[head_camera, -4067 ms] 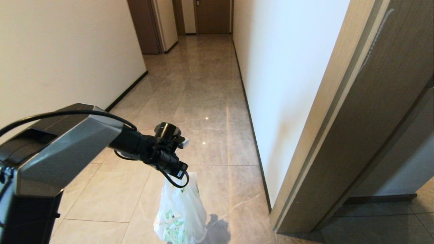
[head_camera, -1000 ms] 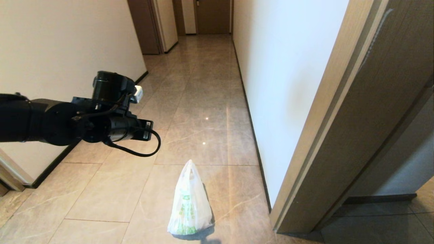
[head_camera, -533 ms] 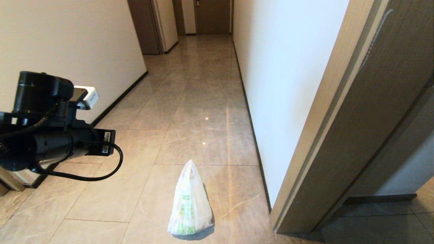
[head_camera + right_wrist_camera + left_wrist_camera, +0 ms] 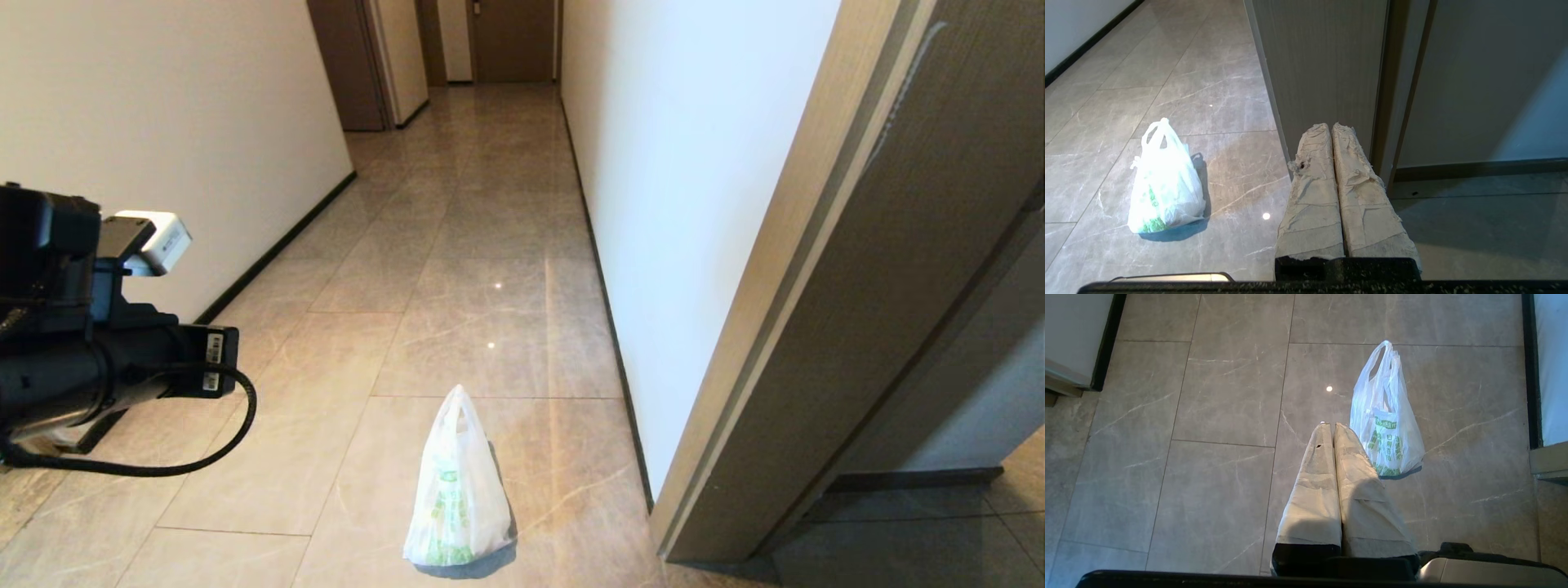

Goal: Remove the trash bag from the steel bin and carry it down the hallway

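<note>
The trash bag [image 4: 457,490] stands upright on the glossy tiles of the hallway [image 4: 482,212], its two loop handles drawn up to a peak and its base spread flat against the floor, near the foot of the white wall and the wooden door frame [image 4: 824,327] on the right, touching neither. It is thin white film with green print, so it looks light and very soft: it should crumple under any squeeze, and the body would likely slip or tear if pinched, while its contents seem only enough to keep it standing. The sensible place to take hold is the gathered loop handles at the top, which rise clear of the bulge and give the fingers something to hook or clamp. No steel bin is in sight, so the bag seems already out of it and set down here. The left gripper [image 4: 1333,428] hangs above the floor just beside the bag in the wrist view, its padded fingers pressed together on nothing; in the head view its arm sits well off to the left. The right gripper [image 4: 1331,128] is likewise closed and empty, held low before the door frame.
</note>
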Available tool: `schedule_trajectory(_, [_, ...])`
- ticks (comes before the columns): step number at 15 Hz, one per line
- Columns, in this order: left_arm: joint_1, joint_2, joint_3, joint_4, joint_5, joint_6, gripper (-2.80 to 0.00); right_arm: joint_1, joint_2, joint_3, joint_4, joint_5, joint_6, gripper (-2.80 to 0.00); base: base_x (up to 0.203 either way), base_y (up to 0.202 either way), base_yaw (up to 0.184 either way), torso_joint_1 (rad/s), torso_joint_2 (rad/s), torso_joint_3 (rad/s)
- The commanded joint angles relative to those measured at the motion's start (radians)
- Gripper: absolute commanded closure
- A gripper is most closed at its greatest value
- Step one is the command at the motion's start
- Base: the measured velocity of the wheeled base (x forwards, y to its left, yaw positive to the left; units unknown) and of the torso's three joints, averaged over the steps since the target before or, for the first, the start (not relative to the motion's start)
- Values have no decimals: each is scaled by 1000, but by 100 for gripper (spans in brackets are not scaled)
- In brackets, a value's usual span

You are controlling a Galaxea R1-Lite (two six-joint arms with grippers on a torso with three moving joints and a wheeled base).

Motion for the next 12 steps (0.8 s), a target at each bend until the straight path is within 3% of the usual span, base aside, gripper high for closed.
schedule_trajectory(1, [5, -85, 28, 15, 2, 0, 0, 0, -2, 0, 1, 0, 0, 0, 0, 0, 0, 0, 0, 0])
schedule_trajectory(12, [14, -276, 55, 159, 1, -34, 0, 0, -2, 0, 1, 0, 0, 0, 0, 0, 0, 0, 0, 0])
